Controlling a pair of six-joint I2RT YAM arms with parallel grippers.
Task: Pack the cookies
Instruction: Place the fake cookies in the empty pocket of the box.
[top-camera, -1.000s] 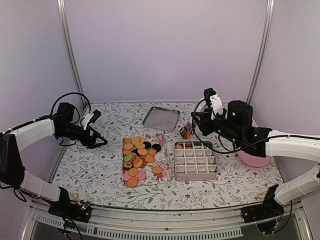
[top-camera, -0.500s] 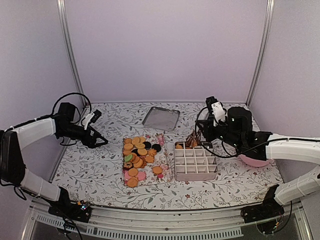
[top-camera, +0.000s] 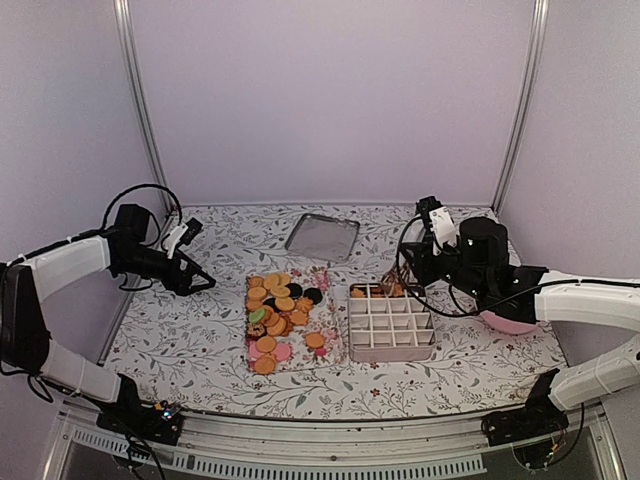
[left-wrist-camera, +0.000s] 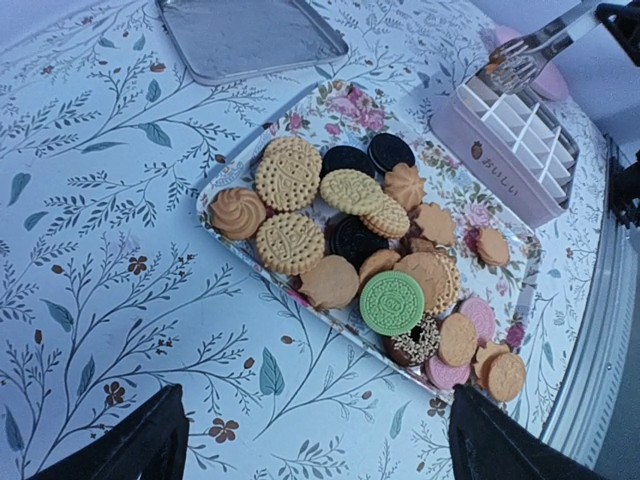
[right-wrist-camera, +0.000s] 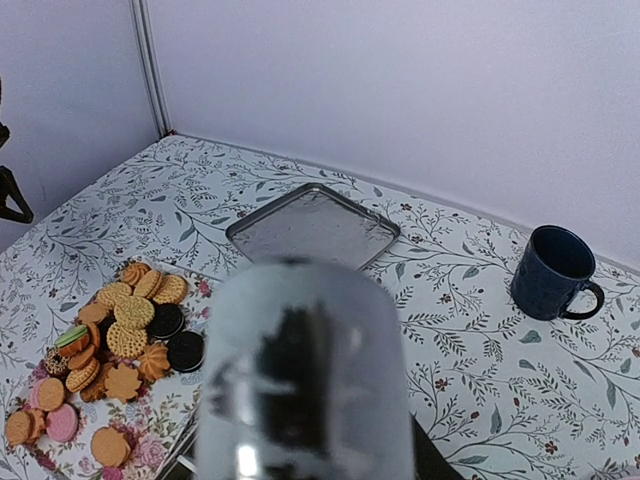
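Several cookies (top-camera: 275, 310), mostly orange with a few black, pink and one green (left-wrist-camera: 392, 302), lie heaped on a floral tray (top-camera: 335, 352). My left gripper (top-camera: 200, 283) is open and empty, left of the tray; its fingertips (left-wrist-camera: 150, 445) frame the tablecloth in front of the heap. My right gripper (top-camera: 418, 265) is shut on metal tongs (right-wrist-camera: 305, 370), which block most of the right wrist view. The tongs' tip (left-wrist-camera: 518, 62) is over the back row of a pink divided box (top-camera: 390, 325), with something brown at it. A few cookies (top-camera: 365, 292) lie in that back row.
An empty metal tray (top-camera: 322, 236) lies at the back centre. A pink plate (top-camera: 510, 322) is half hidden under my right arm. A dark blue mug (right-wrist-camera: 555, 272) stands at the back right. Frame posts rise at both back corners.
My right gripper has carried the tongs and a brown cookie down and to the right, from beside the box to over its back row. The left arm has not moved.
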